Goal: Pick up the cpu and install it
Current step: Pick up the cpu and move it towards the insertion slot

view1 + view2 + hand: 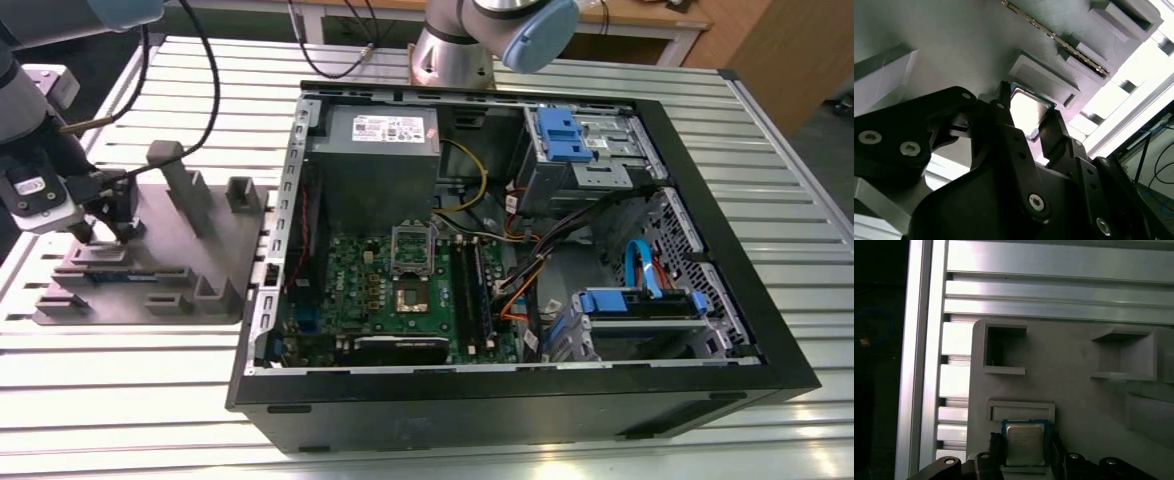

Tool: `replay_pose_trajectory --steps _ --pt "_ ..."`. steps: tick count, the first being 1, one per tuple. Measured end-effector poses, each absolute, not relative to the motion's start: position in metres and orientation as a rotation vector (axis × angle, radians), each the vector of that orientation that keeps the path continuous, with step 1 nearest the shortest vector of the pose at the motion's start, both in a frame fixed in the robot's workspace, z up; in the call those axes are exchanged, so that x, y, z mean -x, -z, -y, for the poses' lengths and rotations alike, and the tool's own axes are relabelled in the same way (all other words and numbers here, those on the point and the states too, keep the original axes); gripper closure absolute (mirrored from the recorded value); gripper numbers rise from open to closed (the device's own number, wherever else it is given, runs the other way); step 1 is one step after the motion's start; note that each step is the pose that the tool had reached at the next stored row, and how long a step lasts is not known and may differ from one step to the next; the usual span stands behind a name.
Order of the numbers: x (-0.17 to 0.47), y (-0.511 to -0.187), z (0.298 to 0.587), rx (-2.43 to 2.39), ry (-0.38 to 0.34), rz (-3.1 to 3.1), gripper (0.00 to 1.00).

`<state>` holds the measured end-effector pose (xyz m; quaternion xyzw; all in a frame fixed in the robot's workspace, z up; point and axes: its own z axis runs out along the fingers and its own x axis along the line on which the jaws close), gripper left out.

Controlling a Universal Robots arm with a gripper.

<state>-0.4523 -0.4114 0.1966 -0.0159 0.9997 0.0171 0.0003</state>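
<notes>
A grey holder block [200, 250] sits on the slatted tabletop [134, 350], on the exterior view's left of the open computer case [747, 300]. The block's raised posts and pockets stand around the tool [104, 235], which points straight down onto it. The cpu [1025, 444] is held just above a recess of the block, metal top up, with the tool narrowed against two opposite edges.

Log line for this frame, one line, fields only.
stage: pick | gripper: at cpu | cpu: held just above grey fixture | computer case: open, on the exterior view's right
</notes>
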Motion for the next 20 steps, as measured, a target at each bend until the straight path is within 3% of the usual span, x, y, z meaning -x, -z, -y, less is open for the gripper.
replay_pose_trajectory --steps 20 --pt "0.452 -0.284 0.411 0.050 -0.054 -3.140 0.53"
